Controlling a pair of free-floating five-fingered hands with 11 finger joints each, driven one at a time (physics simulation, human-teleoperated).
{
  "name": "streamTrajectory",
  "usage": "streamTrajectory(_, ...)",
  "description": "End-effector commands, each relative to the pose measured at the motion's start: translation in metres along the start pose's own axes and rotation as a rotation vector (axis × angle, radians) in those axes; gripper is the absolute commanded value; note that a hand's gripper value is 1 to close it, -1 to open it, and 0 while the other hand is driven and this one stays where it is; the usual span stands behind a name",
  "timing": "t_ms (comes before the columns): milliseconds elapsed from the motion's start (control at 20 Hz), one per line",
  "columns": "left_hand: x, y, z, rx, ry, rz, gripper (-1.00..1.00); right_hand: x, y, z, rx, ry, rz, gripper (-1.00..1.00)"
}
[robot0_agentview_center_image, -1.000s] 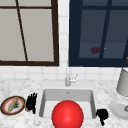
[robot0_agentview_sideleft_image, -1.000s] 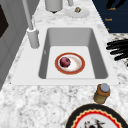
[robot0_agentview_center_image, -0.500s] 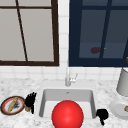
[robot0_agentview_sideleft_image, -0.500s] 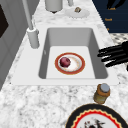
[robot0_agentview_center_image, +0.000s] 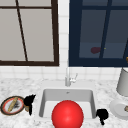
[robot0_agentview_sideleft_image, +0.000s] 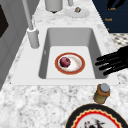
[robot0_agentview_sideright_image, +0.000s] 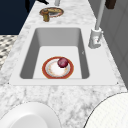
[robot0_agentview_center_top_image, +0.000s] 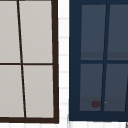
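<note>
Red-rimmed plate (robot0_agentview_sideleft_image: 76, 67) bearing a dark red fruit (robot0_agentview_sideleft_image: 65, 62): lain on the sink (robot0_agentview_sideleft_image: 70, 33) floor, untouched, nothing yet grasped. Left hand (robot0_agentview_sideleft_image: 117, 60): at plate's 3 o'clock, fingers straight, released; small jar (robot0_agentview_sideleft_image: 102, 93) at its 7 o'clock. Right hand (robot0_agentview_center_image: 102, 114): idle, clasp not discernible.

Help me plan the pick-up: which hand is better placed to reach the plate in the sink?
Probably the left hand: its straight fingers point across the sink rim toward the plate. The right hand hangs by the sink's right corner.
</note>
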Motion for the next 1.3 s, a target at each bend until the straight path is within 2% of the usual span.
streamTrajectory(0, -0.008, 0.003, 0.009, -0.012, -0.009, 0.126, -1.00, 0.000, 0.000, 0.000, 0.000, 0.000, 0.000, 0.00)
streamTrajectory(100, -0.013, 0.006, 0.013, -0.015, -0.008, 0.167, -1.00, 0.000, 0.000, 0.000, 0.000, 0.000, 0.000, 0.00)
streamTrajectory(200, -0.018, 0.016, 0.011, 0.002, -0.019, 0.188, -1.00, 0.000, 0.000, 0.000, 0.000, 0.000, 0.000, 0.00)
streamTrajectory(300, -0.023, 0.022, 0.013, 0.002, -0.022, 0.227, -1.00, 0.000, 0.000, 0.000, 0.000, 0.000, 0.000, 0.00)
streamTrajectory(400, -0.028, 0.024, 0.020, -0.001, -0.010, 0.272, -1.00, 0.000, 0.000, 0.000, 0.000, 0.000, 0.000, 0.00)
streamTrajectory(550, -0.025, 0.021, 0.027, -0.015, -0.013, 0.205, -1.00, 0.000, 0.000, 0.000, 0.000, 0.000, 0.000, 0.00)
streamTrajectory(650, -0.022, 0.020, 0.028, -0.022, 0.002, 0.195, -1.00, 0.000, 0.000, 0.000, 0.000, 0.000, 0.000, 0.00)
streamTrajectory(700, -0.023, 0.019, 0.037, -0.010, 0.017, 0.211, -1.00, 0.000, 0.000, 0.000, 0.000, 0.000, 0.000, 0.00)
streamTrajectory(850, -0.024, 0.021, 0.035, -0.009, 0.003, 0.187, -1.00, 0.000, 0.000, 0.000, 0.000, 0.000, 0.000, 0.00)
streamTrajectory(1000, -0.031, 0.005, 0.047, 0.008, -0.009, 0.198, -1.00, 0.000, 0.000, 0.000, 0.000, 0.000, 0.000, 0.00)
streamTrajectory(1050, -0.036, 0.004, 0.049, -0.010, -0.005, 0.227, -1.00, 0.000, 0.000, 0.000, 0.000, 0.000, 0.000, 0.00)
streamTrajectory(1100, -0.040, 0.004, 0.051, -0.017, -0.010, 0.235, -1.00, 0.000, 0.000, 0.000, 0.000, 0.000, 0.000, 0.00)
streamTrajectory(1150, -0.040, 0.004, 0.049, -0.019, -0.015, 0.241, -1.00, 0.000, 0.000, 0.000, 0.000, 0.000, 0.000, 0.00)
streamTrajectory(1250, -0.040, 0.000, 0.054, -0.023, -0.026, 0.229, -1.00, 0.000, 0.000, 0.000, 0.000, 0.000, 0.000, 0.00)
